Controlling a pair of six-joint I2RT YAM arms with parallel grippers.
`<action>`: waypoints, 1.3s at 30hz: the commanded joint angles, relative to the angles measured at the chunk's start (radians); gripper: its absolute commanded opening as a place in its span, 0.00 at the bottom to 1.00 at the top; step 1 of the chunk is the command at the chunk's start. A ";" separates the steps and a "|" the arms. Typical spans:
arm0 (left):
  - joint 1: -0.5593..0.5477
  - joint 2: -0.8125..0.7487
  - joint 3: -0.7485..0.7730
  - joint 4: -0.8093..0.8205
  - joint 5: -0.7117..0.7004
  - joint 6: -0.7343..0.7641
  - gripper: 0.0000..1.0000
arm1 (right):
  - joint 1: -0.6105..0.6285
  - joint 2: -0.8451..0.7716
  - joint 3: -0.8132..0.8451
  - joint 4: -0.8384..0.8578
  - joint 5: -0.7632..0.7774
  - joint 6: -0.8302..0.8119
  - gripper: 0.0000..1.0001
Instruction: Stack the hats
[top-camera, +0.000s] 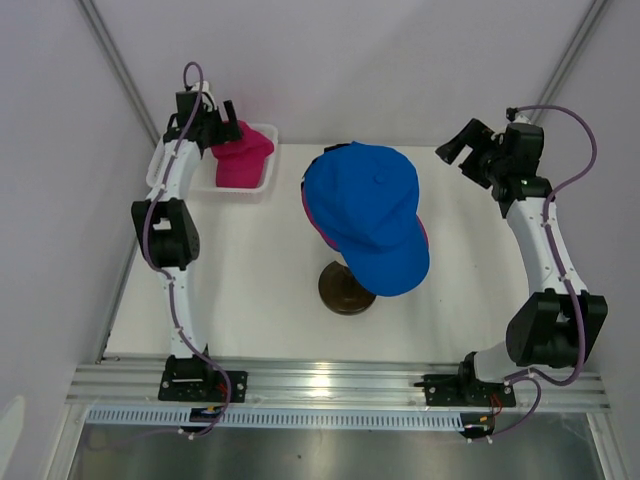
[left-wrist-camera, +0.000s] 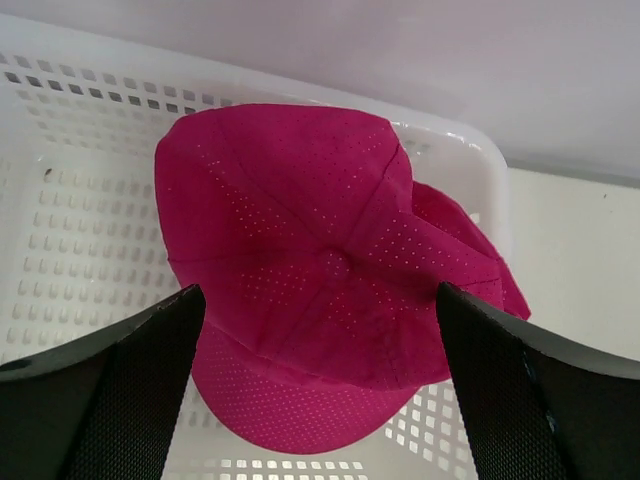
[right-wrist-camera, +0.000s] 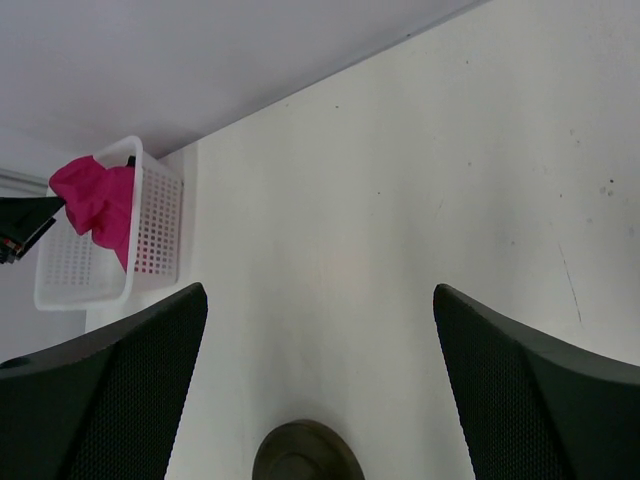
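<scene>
Stack: we see a royal blue cloth baseball cap (top-camera: 365, 210) seated on top at the middle of the white desk (top-camera: 250, 290), with its brim toward the near edge. A sliver of magenta shows under its rim, so we judge that at least one pink cap lies beneath it. Of the stand, only a dark round base (top-camera: 345, 288) shows.
Next hat: a magenta pink perforated cloth baseball cap (left-wrist-camera: 320, 270) lies crown up in the white mesh plastic basket (left-wrist-camera: 60, 200) at the desk's far left corner. A pink fold reaches the right rim, and we cannot tell whether it belongs to a second cap.
Left gripper (left-wrist-camera: 320, 292): it hovers over that crown, jaws wide apart, one finger on each side, holding nothing.
Right gripper (top-camera: 468, 150): its jaws stand apart and empty over bare desk at the far right, well apart from the stack.
Step in hand: we judge it to be picking the pink cap. We would come straight down and pinch the cloth near the crown button, not the mesh, since the soft crown will fold.
Edges: the basket walls and the back panel sit close, so we lift clear of the rim before moving sideways.
Open room: bare desk lies between the basket and the stack, and the right arm is out of that path.
</scene>
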 joint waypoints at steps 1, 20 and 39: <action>-0.005 0.035 0.070 -0.005 0.098 0.123 0.99 | -0.004 0.019 0.014 0.074 -0.007 -0.021 0.97; -0.005 0.165 0.117 0.285 0.228 -0.100 0.12 | 0.031 0.160 0.146 0.086 -0.023 -0.003 0.96; 0.142 -0.074 0.001 0.009 0.010 -0.146 0.95 | 0.046 0.222 0.133 0.263 -0.191 -0.006 0.96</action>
